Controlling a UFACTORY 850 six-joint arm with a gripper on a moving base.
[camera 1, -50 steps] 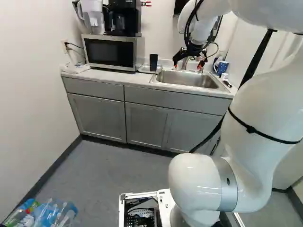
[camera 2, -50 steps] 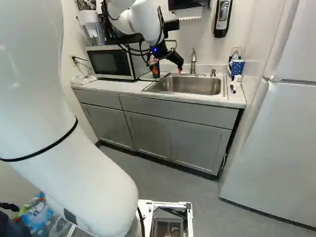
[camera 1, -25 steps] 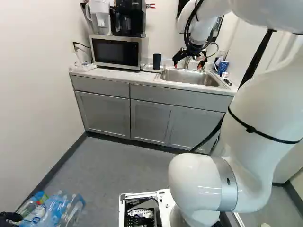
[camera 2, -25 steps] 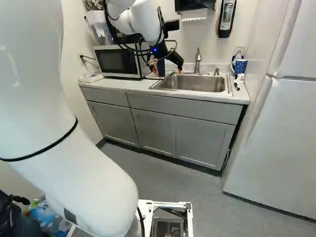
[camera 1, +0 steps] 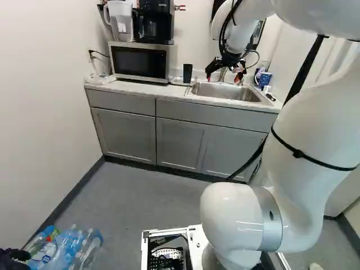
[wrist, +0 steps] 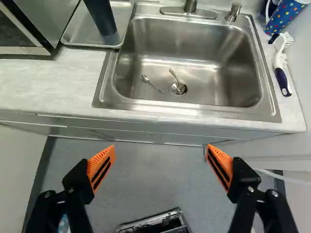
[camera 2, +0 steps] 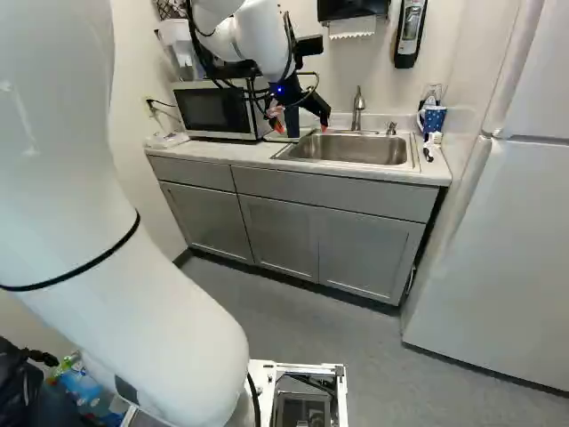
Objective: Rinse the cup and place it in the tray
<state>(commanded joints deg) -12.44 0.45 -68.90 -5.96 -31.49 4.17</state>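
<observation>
The cup is dark, the mug polka-dotted blue.

Bright, diffuse light; soft glare in steel sink.

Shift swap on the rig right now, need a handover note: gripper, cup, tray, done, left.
Gripper: open and empty, hanging just short of the sink.
Cup: the dark one stands in the tray, between microwave and sink. A dotted blue cup stands on the sink's other side, near the brush.
Sink: two spoons in it.
Done: dark cup is in the tray; whether it was rinsed, I can't tell.
Left: if unrinsed, probably grip, rinse, return it; otherwise likely just retract.
</observation>
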